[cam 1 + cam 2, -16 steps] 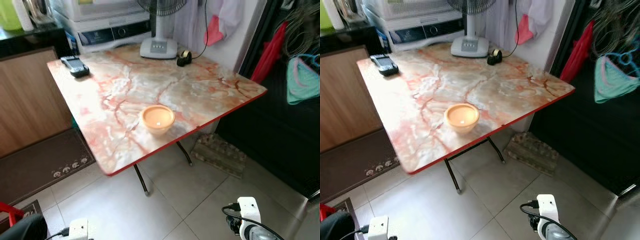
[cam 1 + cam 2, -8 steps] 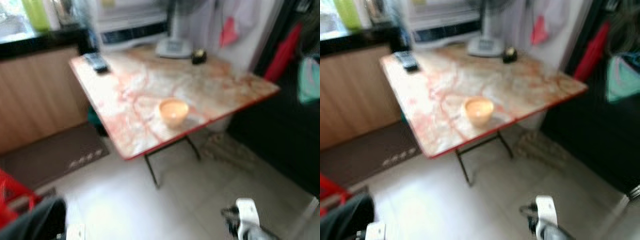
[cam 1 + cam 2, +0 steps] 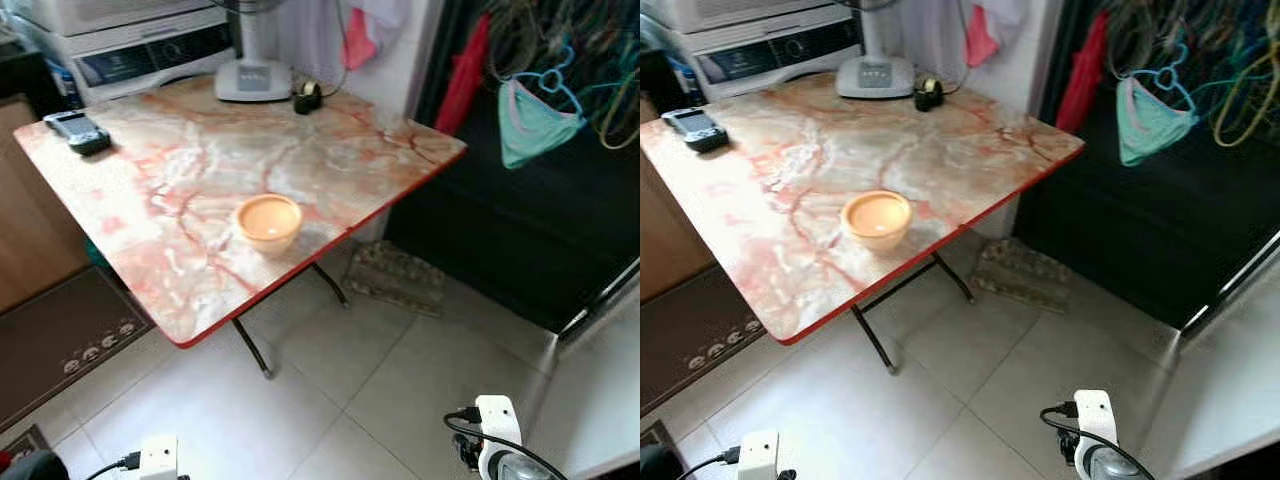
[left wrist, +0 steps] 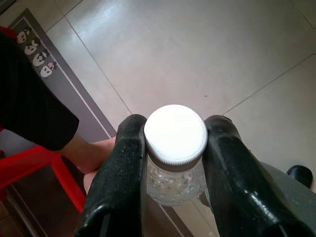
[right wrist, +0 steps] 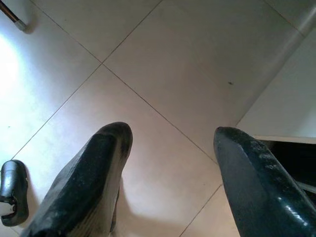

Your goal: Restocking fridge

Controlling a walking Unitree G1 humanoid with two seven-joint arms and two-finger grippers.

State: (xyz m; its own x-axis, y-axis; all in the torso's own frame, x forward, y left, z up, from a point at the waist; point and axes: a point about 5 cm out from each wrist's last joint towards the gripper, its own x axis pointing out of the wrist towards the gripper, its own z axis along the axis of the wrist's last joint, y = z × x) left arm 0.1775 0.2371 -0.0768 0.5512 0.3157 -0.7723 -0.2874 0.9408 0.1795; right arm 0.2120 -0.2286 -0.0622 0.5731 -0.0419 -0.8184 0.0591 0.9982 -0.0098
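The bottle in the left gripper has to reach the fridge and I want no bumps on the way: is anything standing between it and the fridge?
The fridge cannot be made out here, so the path cannot be judged. The left gripper holds the bottle low over the floor. Ahead stands the folding table.

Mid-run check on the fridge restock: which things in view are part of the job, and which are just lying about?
Job:
- bottle with white cap, gripped in the left pincer
- right pincer, open over the floor tiles

Lying about:
- folding table
- orange bowl
- handset
- fan base
- tape roll
- patterned mat on the floor
- hanging clothes
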